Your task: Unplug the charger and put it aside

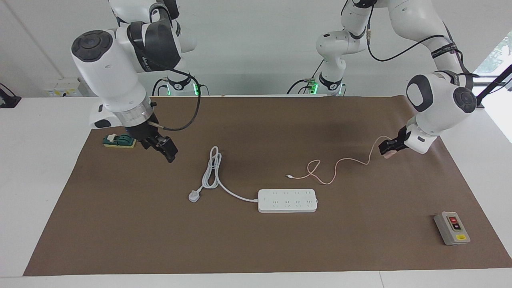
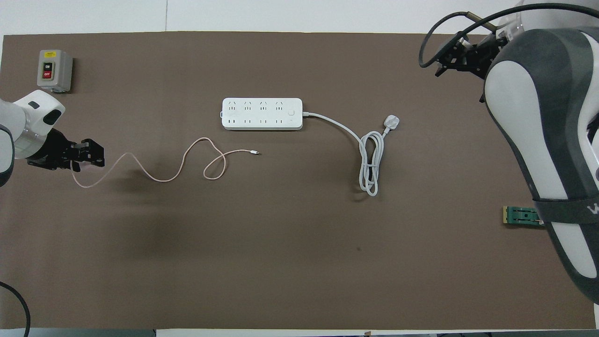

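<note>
Bright, even overhead light; soft shadows; sharp focus.

The surface (image 1: 256,248) is covered by a matt brown sheet, paper-like and smooth, with a plain white top showing round its edges. The power strip (image 1: 287,200) looks like smooth white plastic with a soft sheen, and its cord (image 1: 212,172) has a pale rubbery skin. The charger (image 1: 387,154) seems pale pink plastic, its thin cable (image 1: 336,168) smooth and pink. The switch box (image 1: 451,228) looks like dull grey plastic. Both arms wear glossy white shells with dark matt joints; the left tool (image 1: 390,146) and right tool (image 1: 166,148) are matt black.
</note>
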Robot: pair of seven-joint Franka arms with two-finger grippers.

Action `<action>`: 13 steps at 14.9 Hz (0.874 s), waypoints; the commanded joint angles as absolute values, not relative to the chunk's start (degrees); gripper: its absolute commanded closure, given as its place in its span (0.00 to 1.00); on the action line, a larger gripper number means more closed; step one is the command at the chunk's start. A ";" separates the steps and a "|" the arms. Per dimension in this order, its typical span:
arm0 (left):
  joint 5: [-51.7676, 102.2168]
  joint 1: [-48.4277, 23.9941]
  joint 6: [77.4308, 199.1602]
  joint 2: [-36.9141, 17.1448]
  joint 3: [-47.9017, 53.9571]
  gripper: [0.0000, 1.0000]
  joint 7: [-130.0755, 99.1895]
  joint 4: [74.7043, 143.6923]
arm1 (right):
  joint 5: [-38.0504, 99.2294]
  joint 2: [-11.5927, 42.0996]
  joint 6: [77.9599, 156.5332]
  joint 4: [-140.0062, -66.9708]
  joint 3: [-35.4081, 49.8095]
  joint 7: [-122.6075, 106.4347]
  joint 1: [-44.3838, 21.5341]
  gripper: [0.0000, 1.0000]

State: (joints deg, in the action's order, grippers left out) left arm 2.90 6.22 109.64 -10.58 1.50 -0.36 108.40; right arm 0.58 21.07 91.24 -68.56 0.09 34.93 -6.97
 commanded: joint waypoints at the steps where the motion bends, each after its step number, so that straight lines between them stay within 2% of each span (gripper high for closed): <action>1: 3.52 5.54 110.57 -8.79 1.05 0.00 0.26 108.29 | -2.19 16.71 91.41 -73.11 0.70 26.21 -5.89 0.00; 6: 3.60 5.71 110.22 -8.26 1.05 0.00 0.26 107.40 | -3.08 10.29 91.41 -79.09 0.70 21.62 -5.63 0.00; 13: 3.60 6.06 106.36 -1.50 0.97 0.00 0.26 107.58 | -3.08 6.51 89.04 -81.65 0.70 18.10 -4.04 0.00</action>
